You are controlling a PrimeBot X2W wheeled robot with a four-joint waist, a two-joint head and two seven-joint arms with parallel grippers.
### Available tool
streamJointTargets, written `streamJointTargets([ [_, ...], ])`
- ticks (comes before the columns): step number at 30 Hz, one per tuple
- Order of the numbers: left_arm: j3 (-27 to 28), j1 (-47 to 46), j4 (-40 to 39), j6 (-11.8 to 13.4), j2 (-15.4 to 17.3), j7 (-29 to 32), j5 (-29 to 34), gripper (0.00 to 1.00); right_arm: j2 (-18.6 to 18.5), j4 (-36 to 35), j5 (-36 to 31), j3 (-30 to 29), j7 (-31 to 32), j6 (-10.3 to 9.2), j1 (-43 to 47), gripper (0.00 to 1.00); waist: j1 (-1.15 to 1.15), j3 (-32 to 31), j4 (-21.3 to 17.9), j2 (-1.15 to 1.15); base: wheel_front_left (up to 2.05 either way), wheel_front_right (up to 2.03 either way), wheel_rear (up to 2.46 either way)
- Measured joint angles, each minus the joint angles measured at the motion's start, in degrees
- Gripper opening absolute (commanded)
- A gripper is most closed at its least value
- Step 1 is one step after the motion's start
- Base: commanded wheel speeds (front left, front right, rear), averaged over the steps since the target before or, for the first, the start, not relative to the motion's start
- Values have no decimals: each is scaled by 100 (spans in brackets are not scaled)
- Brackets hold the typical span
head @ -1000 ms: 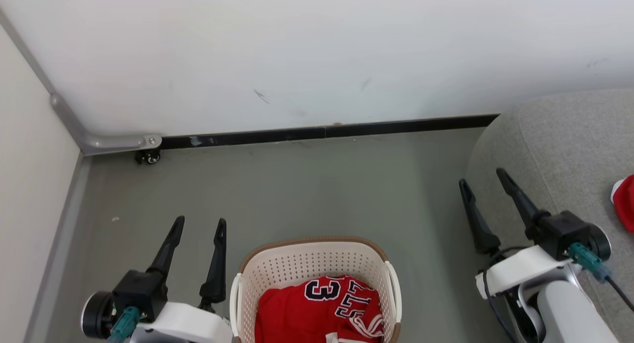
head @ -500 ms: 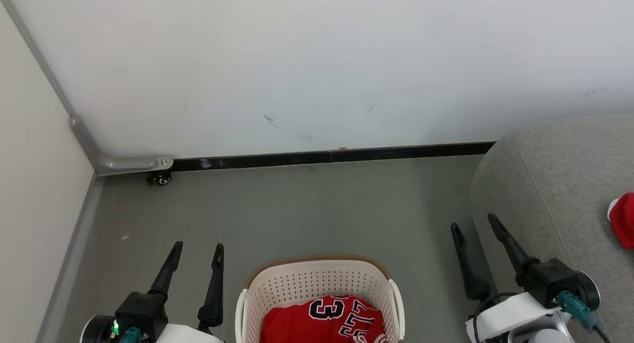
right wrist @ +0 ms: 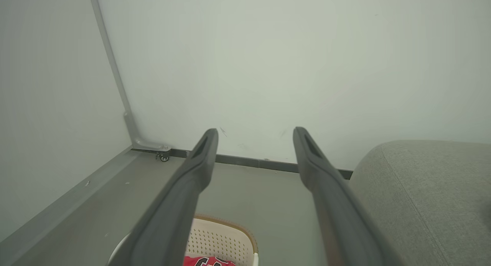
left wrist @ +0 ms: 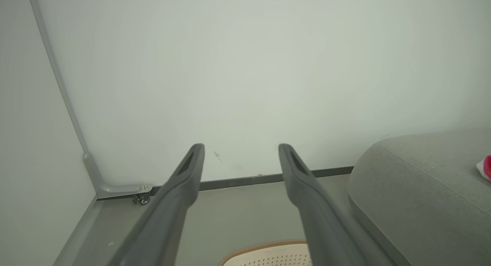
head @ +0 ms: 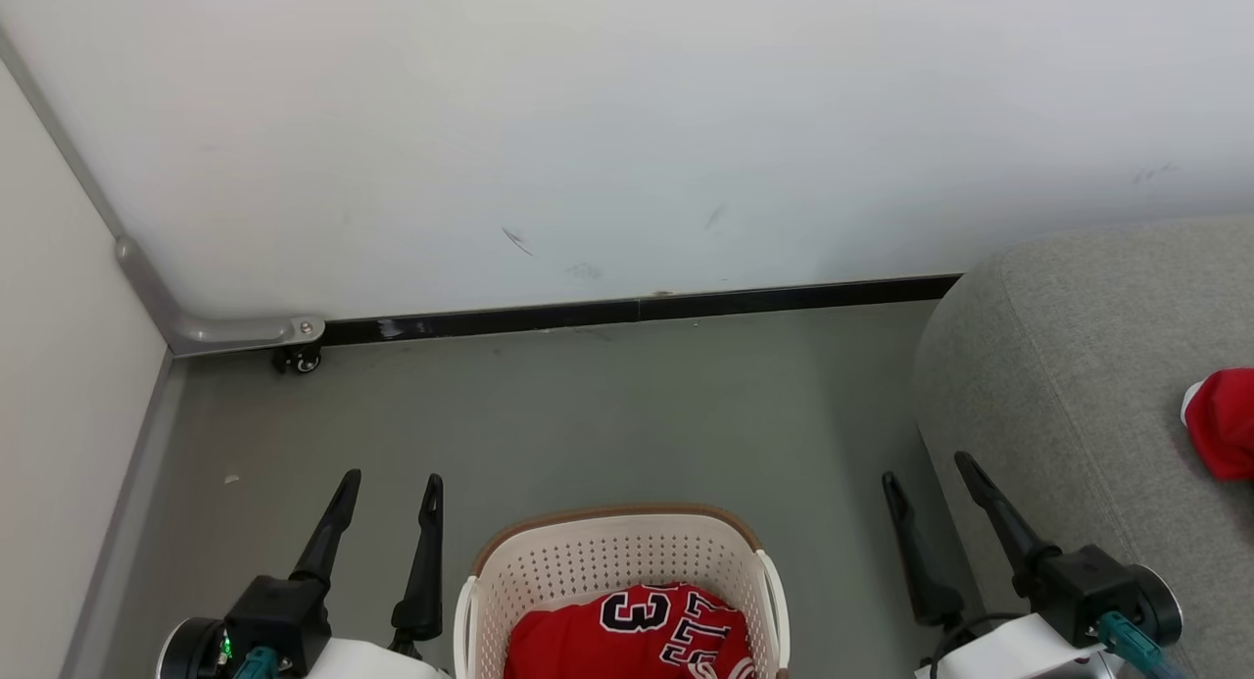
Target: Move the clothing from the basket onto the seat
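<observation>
Clothing (head: pixel 637 632) lies in the basket (head: pixel 617 552): a red garment with black-and-white numbers, bunched on the bottom. The head view cuts off the basket's near part, so I cannot tell how much is left. A second red piece (head: pixel 1222 422) is already on the seat (head: pixel 1068 365), well in from its left edge.

The basket stands on the floor (head: pixel 588 414), well apart from the wall (head: pixel 627 121), with a strip of bare floor between it and the seat. The left gripper (head: pixel 392 478) hangs just beside the basket's left rim, jaws apart and empty. The right gripper (head: pixel 927 468) hangs over that bare strip by the seat's left edge, jaws also apart and holding nothing.

This looks like the gap between carries, with one piece delivered and the next pick not yet begun. The next move calls for one gripper to come in over the brown rim and down onto the garment, then close on a raised fold rather than flat cloth. The lift should be high enough for the trailing fabric to clear the rim, or the light basket may drag along. The carry then goes right, past the seat's rounded edge.
</observation>
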Motion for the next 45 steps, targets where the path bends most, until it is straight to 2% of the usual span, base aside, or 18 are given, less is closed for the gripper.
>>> streamJointTargets([
  [41,191,-1,-57,-185,-133,0,278,100,14,-800,210,-19,297,0,327,100,0,299,-162,0,0,0,0],
  [45,163,-12,-54,-283,-130,0,345,100,14,-861,209,-24,303,0,335,100,0,338,-162,0,0,0,0],
])
